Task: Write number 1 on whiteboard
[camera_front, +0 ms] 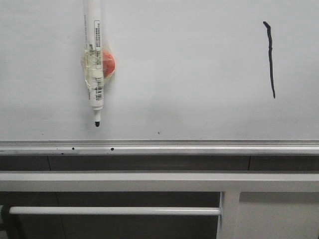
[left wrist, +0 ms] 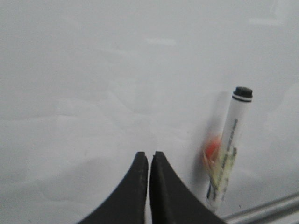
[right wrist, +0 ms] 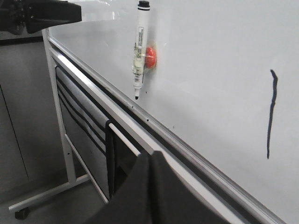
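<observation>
A: What fills the view?

B: The whiteboard (camera_front: 189, 74), white and glossy, with a silver rail (camera_front: 159, 145) along its lower edge. Taking that rail as the landmark: the number 1 (camera_front: 270, 59) stands well above it towards the right end, a thin, slightly wavy black stroke with a small hook at the top.

A: And the marker?

B: The marker (camera_front: 94, 59) hangs upright above the rail's left part, black tip down and clear of the rail, taped to an orange-red magnet (camera_front: 108, 63) stuck on the board.

A: Below the rail?

B: A dark gap, then a white bar (camera_front: 159, 180), and lower still a thin white rod (camera_front: 114, 210). The right wrist view shows the board's stand: a grey upright leg (right wrist: 58, 112) and a caster (right wrist: 21, 213) on the floor.

A: The claws?

B: The left claw (left wrist: 149, 157) is clenched, holding nothing, facing bare board beside the marker. The right claw (right wrist: 150, 155) is clenched too, empty, out in front of the rail.
</observation>
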Motion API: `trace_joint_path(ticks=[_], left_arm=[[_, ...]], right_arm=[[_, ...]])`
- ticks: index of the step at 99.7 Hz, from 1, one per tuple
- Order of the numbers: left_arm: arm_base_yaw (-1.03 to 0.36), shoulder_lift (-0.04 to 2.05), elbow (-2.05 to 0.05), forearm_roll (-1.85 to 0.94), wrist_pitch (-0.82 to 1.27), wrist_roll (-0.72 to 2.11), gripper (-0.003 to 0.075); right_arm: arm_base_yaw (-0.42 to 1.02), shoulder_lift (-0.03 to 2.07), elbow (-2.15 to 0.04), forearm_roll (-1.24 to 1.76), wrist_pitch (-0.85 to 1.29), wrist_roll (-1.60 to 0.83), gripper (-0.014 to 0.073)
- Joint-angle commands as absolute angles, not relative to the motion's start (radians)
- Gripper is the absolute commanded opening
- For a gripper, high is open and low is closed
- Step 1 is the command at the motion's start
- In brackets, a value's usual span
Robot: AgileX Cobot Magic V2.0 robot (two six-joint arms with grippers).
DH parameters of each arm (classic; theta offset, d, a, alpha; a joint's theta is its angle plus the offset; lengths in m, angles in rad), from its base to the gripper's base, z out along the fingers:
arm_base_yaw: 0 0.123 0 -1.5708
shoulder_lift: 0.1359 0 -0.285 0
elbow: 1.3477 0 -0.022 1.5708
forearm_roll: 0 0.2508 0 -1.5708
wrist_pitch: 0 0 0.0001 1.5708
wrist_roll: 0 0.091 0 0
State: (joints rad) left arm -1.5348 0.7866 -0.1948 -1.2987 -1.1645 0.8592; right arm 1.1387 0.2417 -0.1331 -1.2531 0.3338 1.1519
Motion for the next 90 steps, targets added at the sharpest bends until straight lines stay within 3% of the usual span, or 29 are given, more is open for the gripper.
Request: trace_joint_path(ticks=[1, 21, 33, 54, 90], left_arm=[[-1.416, 0.722, -0.216, -1.137, -1.158, 0.86, -0.002], [-0.979, 0.477, -0.216, -0.658, -0.526, 0.689, -0.002], [-0.719, 0.354, -0.216, -0.464, -0.318, 0.459, -0.002], [-0.452, 0.23, -0.216, -0.458, -0.249, 0.432, -0.002], [-0.286, 0.191, -0.195, -0.377, -0.15, 0.404, -0.002]], right_arm=[[1.139, 0.252, -0.161, -1.295, 0.319, 1.153, -0.0063], [1.139, 0.252, -0.161, -1.295, 0.328, 1.153, -0.0063], [1.139, 0.252, -0.161, -1.295, 0.33, 1.153, -0.0064], [1.139, 0.252, -0.161, -1.295, 0.33, 1.153, -0.0063], [1.139, 0.252, -0.161, -1.295, 0.33, 1.153, -0.0064]])
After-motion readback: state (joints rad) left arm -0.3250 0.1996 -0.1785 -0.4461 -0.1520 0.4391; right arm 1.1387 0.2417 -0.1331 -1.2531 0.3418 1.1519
